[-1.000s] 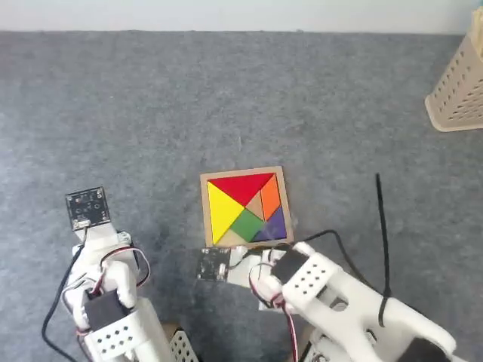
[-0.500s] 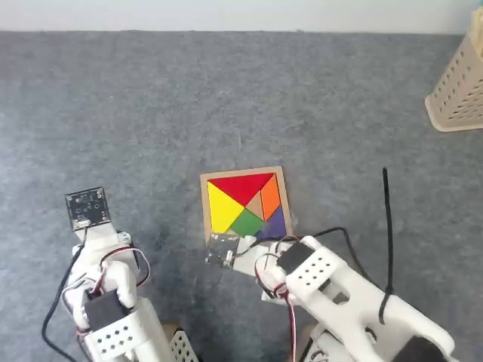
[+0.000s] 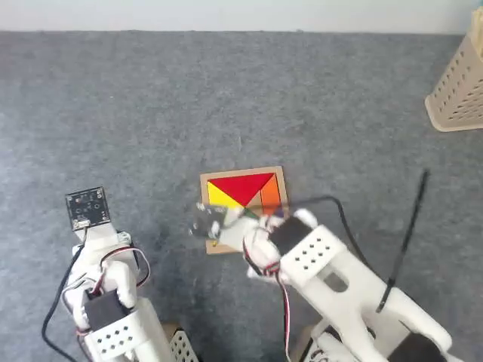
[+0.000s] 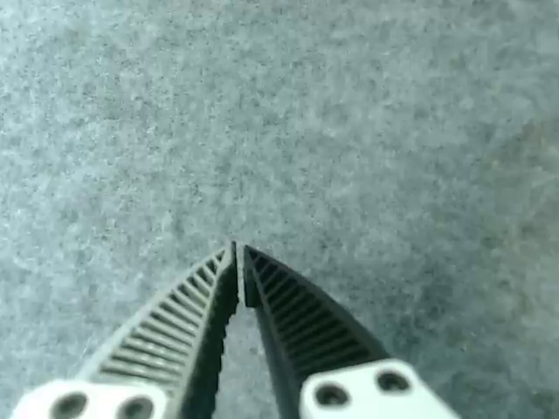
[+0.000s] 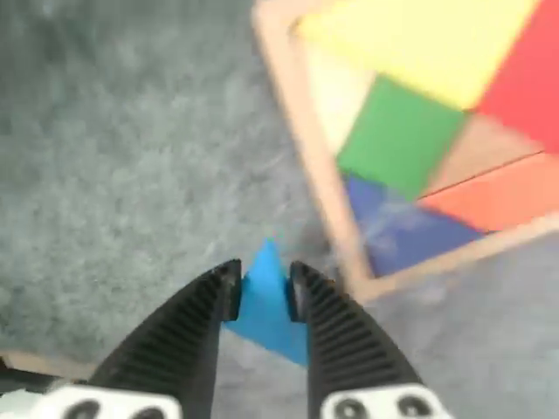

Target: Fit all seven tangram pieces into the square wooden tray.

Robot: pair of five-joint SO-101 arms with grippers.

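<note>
- Right fingers [image 5: 224, 292]: I have them clenched on the blue triangle [image 5: 262, 307], just outside a corner of the wooden tray [image 5: 301, 166], near the dark blue piece [image 5: 397, 223] and the green square [image 5: 397, 140].
- My left fingers [image 4: 229, 275] are pressed together, grasping nothing, over the grey carpet [image 4: 349, 105].
- From above, my right arm [image 3: 317, 260] covers the tray's near half; the red piece [image 3: 241, 187] lies in the far half, and my left arm [image 3: 102, 290] is well apart.

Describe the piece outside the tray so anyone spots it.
Start at the wooden tray on the grey carpet, at its corner with the dark blue piece. Just outside the rim, the right gripper pinches a light blue triangle, the only piece not inside.
</note>
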